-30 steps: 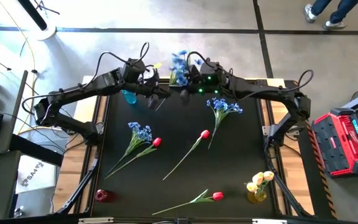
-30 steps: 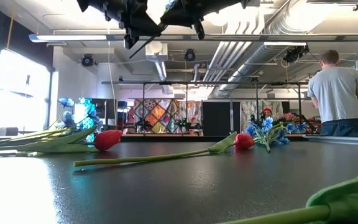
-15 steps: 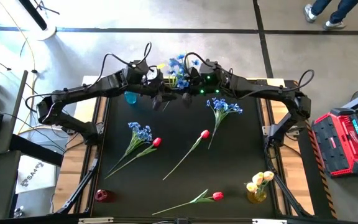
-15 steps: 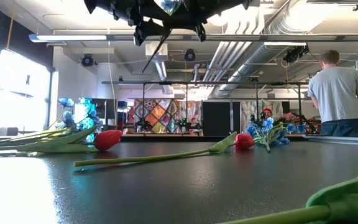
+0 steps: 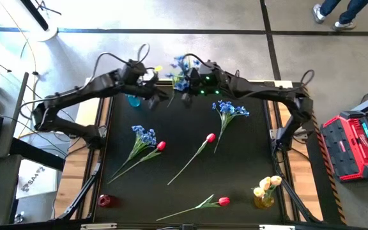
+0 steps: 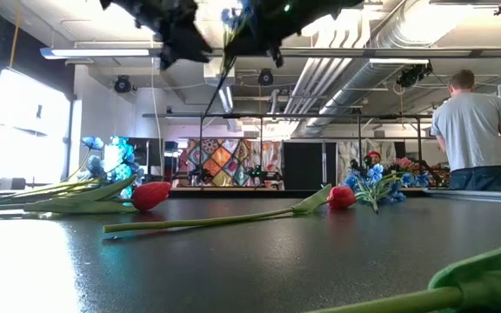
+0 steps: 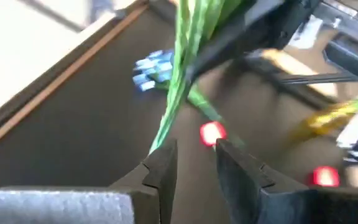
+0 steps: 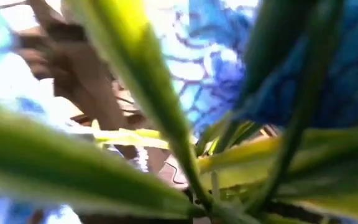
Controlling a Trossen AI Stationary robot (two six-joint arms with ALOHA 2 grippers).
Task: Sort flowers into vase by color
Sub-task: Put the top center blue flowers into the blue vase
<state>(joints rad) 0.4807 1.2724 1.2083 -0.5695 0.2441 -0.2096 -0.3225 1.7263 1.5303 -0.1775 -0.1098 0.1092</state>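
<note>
From above, both my arms are bunched up at the far edge of the table, around the middle. My right gripper [image 5: 185,89] has a blue spray [image 5: 183,68] clamped by its stems, blossoms sticking out past the far edge. My left gripper [image 5: 160,97] sits just beside it, close to the blue vase [image 5: 133,99] near the far-left corner. Scattered on the black mat [image 5: 248,160]: another blue spray [image 5: 230,110] right of center, a third blue spray [image 5: 143,135] on the left with a red tulip [image 5: 161,146] touching it, a red tulip [image 5: 210,137] mid-table, and one more red tulip [image 5: 223,202] by the near edge. The yellow tulips [image 5: 266,186] already stand in the vase at the near-right corner, and a red vase [image 5: 106,200] waits at the near-left corner.

Low view: both grippers hang high above the table, and a stem [image 6: 218,98] dangles down from them. Two red tulips lie flat on the mat, nothing under the arms. A person [image 6: 474,130] in a grey shirt stands in the room behind.

Left wrist: my left fingers [image 7: 163,169] are spread apart, gripping nothing, and the held spray's green stems [image 7: 182,68] cross right in front of them.

Right wrist: only green stems [image 8: 185,155] and blue blossoms [image 8: 347,74] up close, filling everything.
</note>
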